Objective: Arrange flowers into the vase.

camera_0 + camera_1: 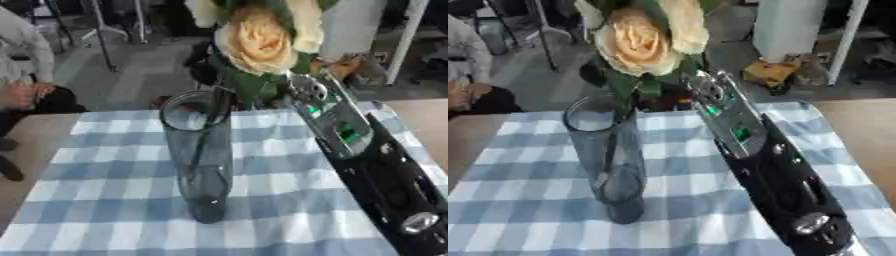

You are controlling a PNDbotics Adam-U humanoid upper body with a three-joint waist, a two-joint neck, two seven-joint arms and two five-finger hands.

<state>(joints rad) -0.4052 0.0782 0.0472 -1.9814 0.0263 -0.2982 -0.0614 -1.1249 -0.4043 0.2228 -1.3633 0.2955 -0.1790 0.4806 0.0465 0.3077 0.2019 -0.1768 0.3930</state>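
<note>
Left eye view shows the robot's right arm (376, 165) rising from the lower right corner across a blue and white checked cloth (105, 200), black below and silver with green lights toward the wrist. Its right hand (704, 85) is at the leaves of the flower, but I cannot tell how its fingers are set; the silver back of the hand shows, touching the greenery.

Just above and to the left of that hand sits a cream rose (258, 42), its bloom facing the camera, with green leaves (249, 82) beneath it and paler petals (684, 20) of a second bloom behind. A dark stem (203, 145) runs down from the leaves into the vase.

That tall clear glass vase (199, 165) stands upright on the cloth, just left of the arm and below the hand, its round rim (194, 111) open under the leaves.

Beyond the cloth, bare wooden table (420, 120) shows to the right of the arm. The left hand appears in neither view.
</note>
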